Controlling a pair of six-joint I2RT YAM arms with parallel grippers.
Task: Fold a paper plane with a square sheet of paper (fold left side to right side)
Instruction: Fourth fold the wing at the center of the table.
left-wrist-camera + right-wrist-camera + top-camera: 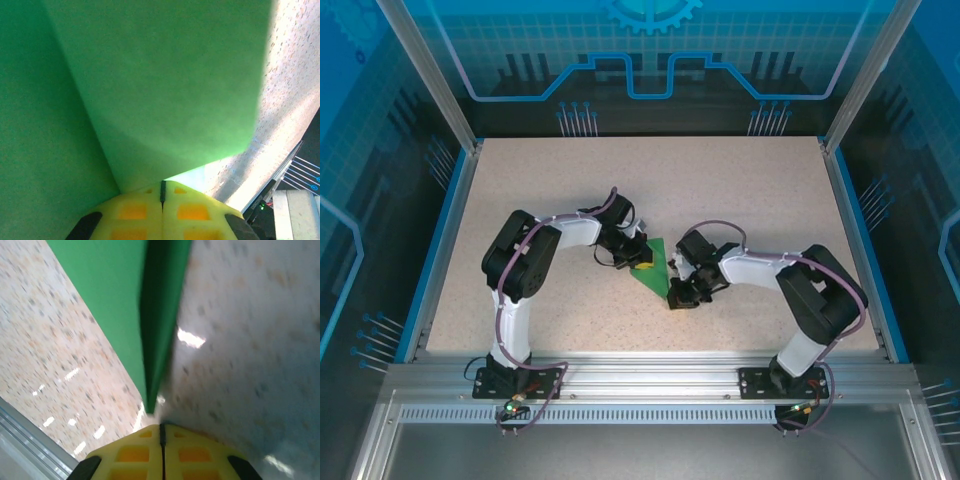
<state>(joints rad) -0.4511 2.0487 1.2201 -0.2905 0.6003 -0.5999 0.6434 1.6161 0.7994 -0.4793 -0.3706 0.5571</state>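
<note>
The bright green sheet of paper [656,260] lies mid-table, partly folded into a pointed shape. In the left wrist view one flap of the sheet [165,75] rises off the layer beneath along a slanting crease. My left gripper [640,266] is at the sheet's left edge; its yellow fingers [130,212] are pressed together, and the raised flap runs into their tips. My right gripper [677,295] is at the sheet's near tip. Its fingers [135,455] are shut, and the narrow green point [150,390] ends just ahead of them on the table.
The speckled beige tabletop [740,190] has blue rails along its left and right edges and an aluminium frame [640,375] at the near edge. Both arms bend inward toward the centre. Open table lies behind and to either side of the paper.
</note>
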